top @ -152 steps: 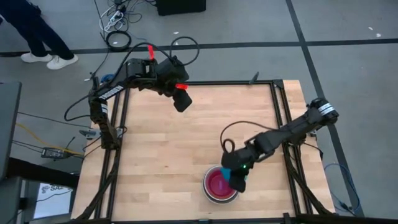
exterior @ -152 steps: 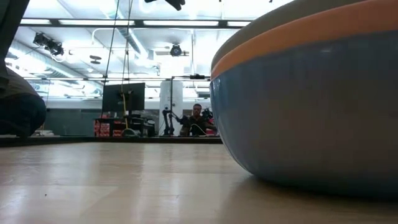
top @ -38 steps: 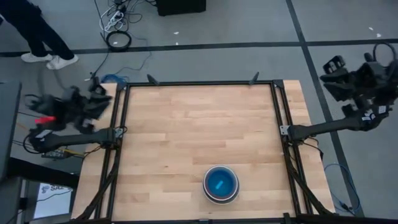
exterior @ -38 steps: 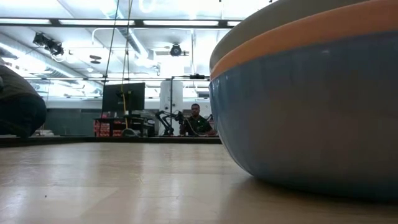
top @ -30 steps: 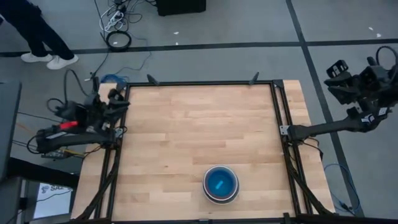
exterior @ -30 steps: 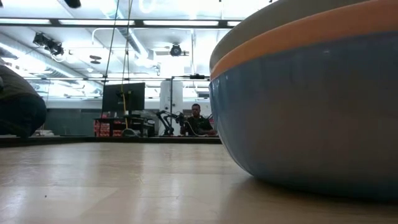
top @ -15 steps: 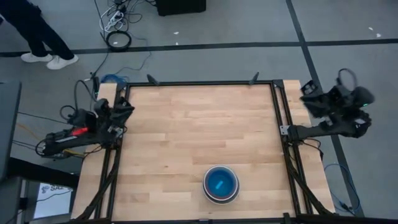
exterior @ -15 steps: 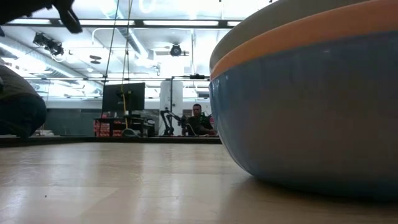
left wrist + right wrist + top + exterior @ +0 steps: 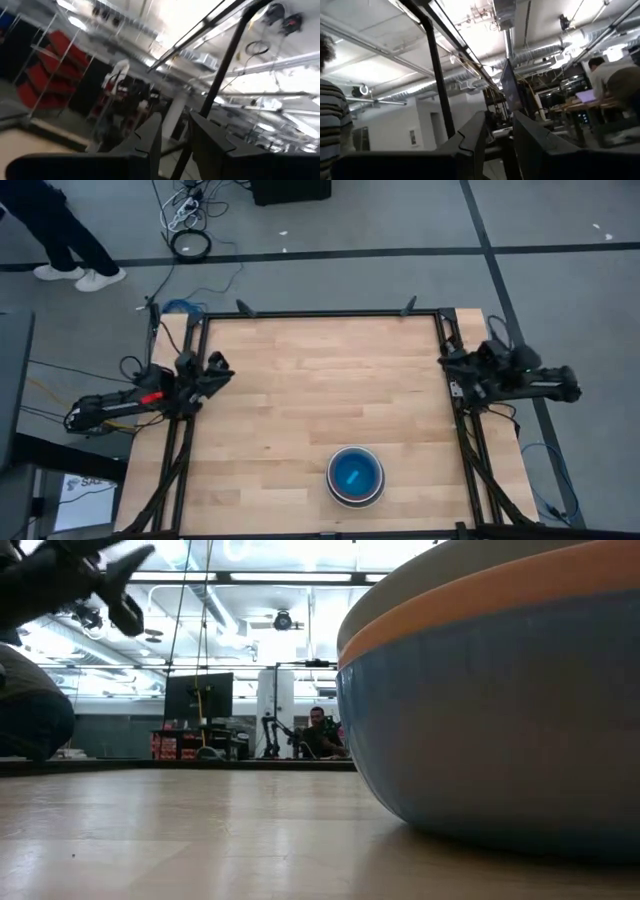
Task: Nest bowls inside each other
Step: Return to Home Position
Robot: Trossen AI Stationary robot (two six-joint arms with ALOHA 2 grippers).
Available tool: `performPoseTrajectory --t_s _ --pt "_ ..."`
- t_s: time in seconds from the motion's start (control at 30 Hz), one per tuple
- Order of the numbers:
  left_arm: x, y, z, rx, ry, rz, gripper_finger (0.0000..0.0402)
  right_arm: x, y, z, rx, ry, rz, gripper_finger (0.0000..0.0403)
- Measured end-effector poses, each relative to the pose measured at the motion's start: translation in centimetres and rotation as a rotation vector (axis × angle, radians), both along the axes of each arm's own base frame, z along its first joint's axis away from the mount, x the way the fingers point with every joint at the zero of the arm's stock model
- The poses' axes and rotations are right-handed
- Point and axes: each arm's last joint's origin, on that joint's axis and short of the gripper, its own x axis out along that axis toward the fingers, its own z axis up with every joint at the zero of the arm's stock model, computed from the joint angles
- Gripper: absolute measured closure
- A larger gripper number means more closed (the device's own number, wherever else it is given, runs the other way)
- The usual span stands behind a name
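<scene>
Nesting done, arms folding home.
The bowl stack (image 9: pixel 355 474) sits near, right of centre; farther back my left gripper (image 9: pixel 215 368) and right gripper (image 9: pixel 450 366) have swung to the table (image 9: pixel 290 395)'s side edges, fingers apparently slightly apart, empty.

A pale wooden bench (image 9: pixel 300 380) sits inside a black metal frame (image 9: pixel 320 313) on a grey floor (image 9: pixel 560 270) crossed by dark tape lines. On the floor, apart from the bench, lie a coiled cable (image 9: pixel 190 243) and a person's white shoes (image 9: pixel 78 276). Across the room stand a dark monitor (image 9: pixel 198 698) and red racks (image 9: pixel 47 75); a seated person (image 9: pixel 318 730) is near the monitor.
</scene>
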Motion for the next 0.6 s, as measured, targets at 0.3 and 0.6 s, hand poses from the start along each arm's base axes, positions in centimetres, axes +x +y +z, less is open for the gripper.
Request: performPoseTrajectory --t_s 0.3,0.6 --pt "0.5 0.2 -1.2 0.002 0.13 0.037 0.0296 1.7 0.1 -5.9 0.06 -0.028 0.051 0.0314" --pt "0.8 0.2 -1.9 0.064 0.21 0.052 0.0296 2.8 0.6 -8.4 -0.2 0.164 0.092 0.0314"
